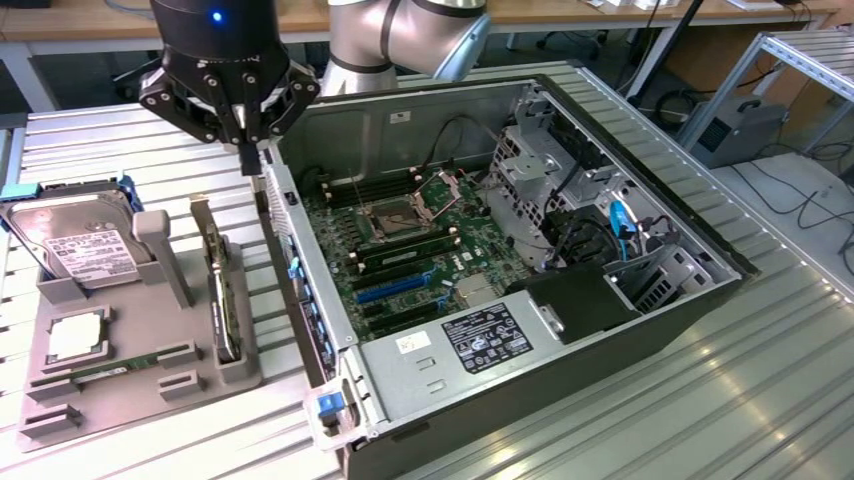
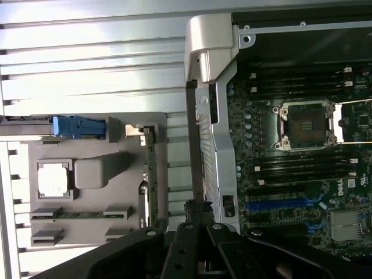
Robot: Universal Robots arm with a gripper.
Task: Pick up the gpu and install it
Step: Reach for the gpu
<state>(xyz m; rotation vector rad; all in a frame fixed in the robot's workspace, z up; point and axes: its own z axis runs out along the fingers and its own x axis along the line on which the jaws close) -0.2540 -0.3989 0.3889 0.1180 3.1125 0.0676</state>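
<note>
The gpu (image 1: 219,292) stands on edge in a slot of the grey holder (image 1: 134,345), its pale metal bracket toward the far end. In the wrist view the gpu (image 2: 148,174) appears edge-on beside the holder's grey block. My gripper (image 1: 250,160) hangs shut and empty above the gap between the holder and the open computer case (image 1: 441,385), a little beyond the card's bracket end. The shut fingertips (image 2: 197,204) sit over the case's rear wall (image 2: 203,116). Inside the case lies the motherboard (image 1: 400,235) with a blue slot (image 2: 282,203).
A hard drive (image 1: 74,245) stands at the holder's far end, with a processor (image 1: 76,335) and a memory stick (image 1: 100,370) lying nearer. A drive cage and cables (image 1: 587,230) occupy the case's right side in the exterior view. Everything rests on a ribbed metal table (image 1: 694,400).
</note>
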